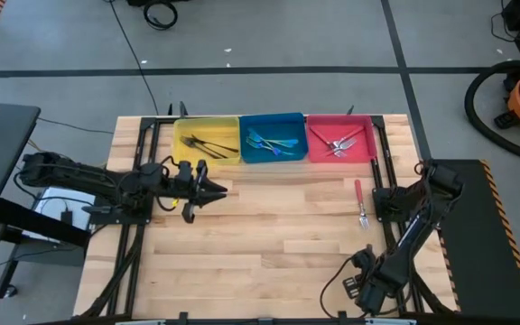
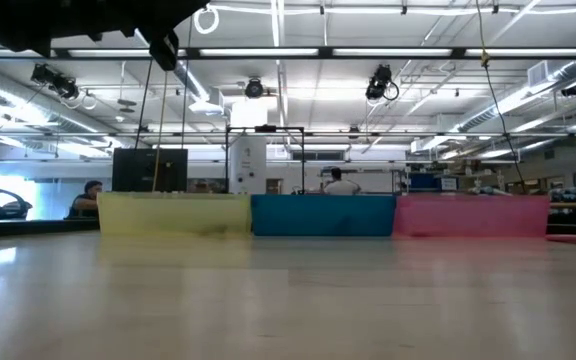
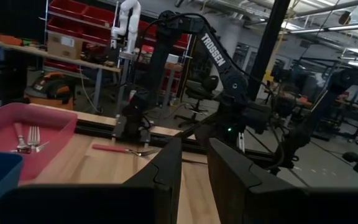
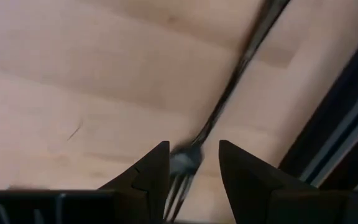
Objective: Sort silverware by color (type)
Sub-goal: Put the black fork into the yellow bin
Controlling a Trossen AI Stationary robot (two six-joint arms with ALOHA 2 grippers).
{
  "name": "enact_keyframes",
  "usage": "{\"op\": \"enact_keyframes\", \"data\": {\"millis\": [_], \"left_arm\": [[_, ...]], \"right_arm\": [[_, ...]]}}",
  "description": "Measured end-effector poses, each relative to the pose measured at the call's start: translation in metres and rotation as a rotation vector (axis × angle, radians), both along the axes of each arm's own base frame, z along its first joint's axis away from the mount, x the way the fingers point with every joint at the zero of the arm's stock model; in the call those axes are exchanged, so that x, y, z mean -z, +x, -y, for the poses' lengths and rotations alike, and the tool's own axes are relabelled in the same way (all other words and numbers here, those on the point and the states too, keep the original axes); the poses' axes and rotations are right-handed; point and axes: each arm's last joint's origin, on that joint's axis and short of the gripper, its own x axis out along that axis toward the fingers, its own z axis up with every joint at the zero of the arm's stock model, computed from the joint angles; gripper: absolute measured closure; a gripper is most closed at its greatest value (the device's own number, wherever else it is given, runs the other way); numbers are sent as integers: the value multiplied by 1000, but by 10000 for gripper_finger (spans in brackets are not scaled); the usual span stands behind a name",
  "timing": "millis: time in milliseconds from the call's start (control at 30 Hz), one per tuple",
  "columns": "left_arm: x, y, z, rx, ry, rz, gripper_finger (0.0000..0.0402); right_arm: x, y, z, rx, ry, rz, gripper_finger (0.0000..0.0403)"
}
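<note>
Three plastic bins are sitting side by side along the far edge of the pale wooden slatted table (image 1: 269, 226): a yellow bin (image 1: 207, 140) holding dark all-metal forks (image 1: 208, 144), a blue bin (image 1: 273, 137) holding blue-handled forks (image 1: 271, 143), and a pink-red bin (image 1: 339, 137) holding red-handled forks (image 1: 342, 144). In the low view the bin walls are hiding all their contents.

One red-handled fork with silver tines (image 1: 360, 200) is lying loose on the table, just in front of the pink-red bin, near the right edge.

The left gripper (image 1: 217, 190) is hovering over the table just in front of the yellow bin, its dark fingers (image 3: 166, 171) standing slightly apart with nothing between them.

The right gripper (image 4: 192, 165) is hanging low over a dark all-metal fork, its fingers spread, with the blurred tines showing in the gap; whether it is touching the fork is impossible to tell. From above, this gripper is hard to pick out from the dark arm.
</note>
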Motion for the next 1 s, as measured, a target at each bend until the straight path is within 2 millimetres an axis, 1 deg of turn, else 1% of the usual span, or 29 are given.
{"op": "enact_keyframes", "data": {"millis": [167,367,567,867,1000], "left_arm": [[0,0,1,4,0,0,324],[0,0,1,3,-2,0,324],[2,0,1,4,-6,-19,324],[2,0,1,5,-15,-23,324],[2,0,1,5,-14,-25,324]], "right_arm": [[2,-4,4,4,-64,-24,256],[4,-6,7,7,-97,-41,256],[14,-7,10,10,-74,-25,256],[16,-8,11,14,-77,-30,256],[23,-10,13,14,-57,-24,256]]}}
